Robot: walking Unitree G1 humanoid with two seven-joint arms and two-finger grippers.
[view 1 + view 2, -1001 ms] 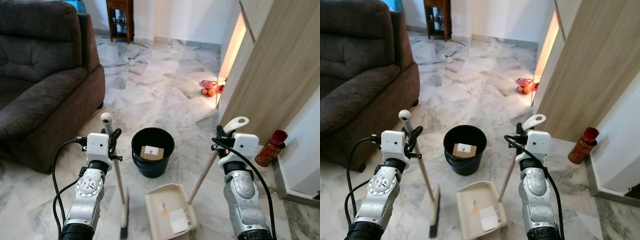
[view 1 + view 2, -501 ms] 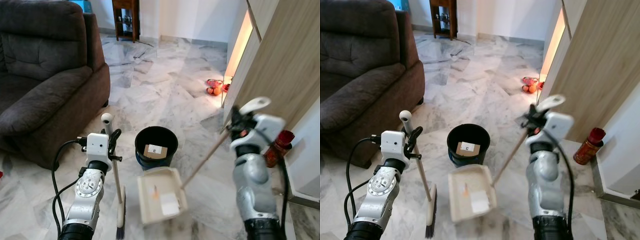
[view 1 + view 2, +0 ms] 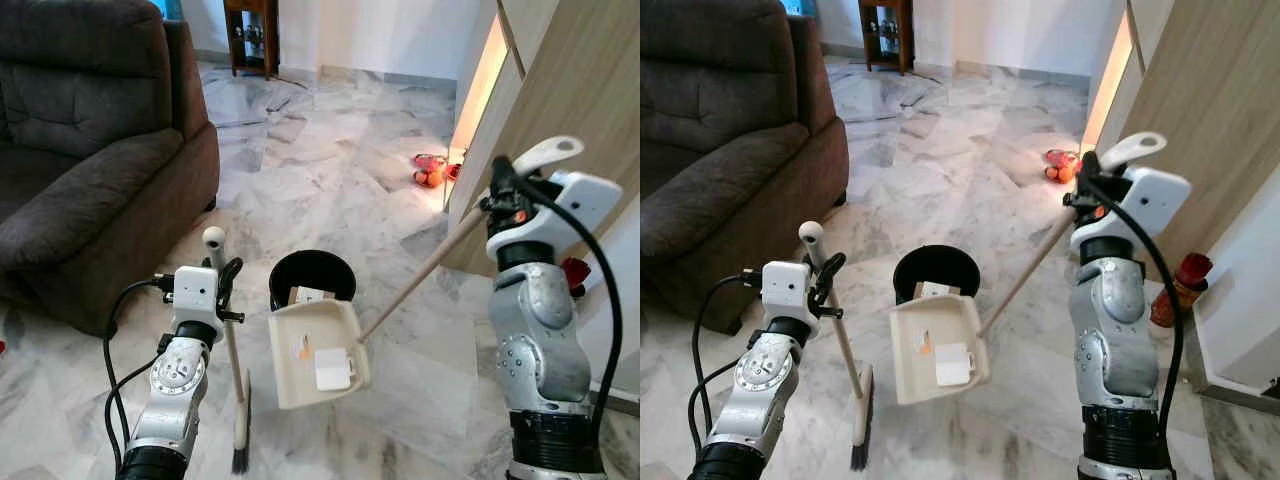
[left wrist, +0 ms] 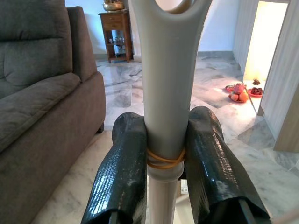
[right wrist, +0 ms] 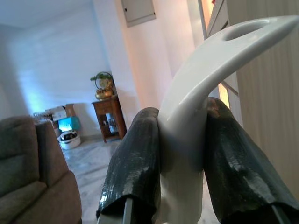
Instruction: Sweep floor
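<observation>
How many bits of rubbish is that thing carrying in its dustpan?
2 can be made out in the cream plastic dustpan: a white paper square near its lower edge and a small orange-marked scrap beside it. Smaller dust may be hidden.

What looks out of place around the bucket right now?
Nothing is spilled. The dustpan, held by the right tool, hangs tilted at the black bucket with paper scraps clinging inside. Fruit lies by the lit doorway.

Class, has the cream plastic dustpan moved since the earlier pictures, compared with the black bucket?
Yes. The cream plastic dustpan has risen off the floor and now hangs tilted at the rim of the black bucket, held by the right gripper.
</observation>
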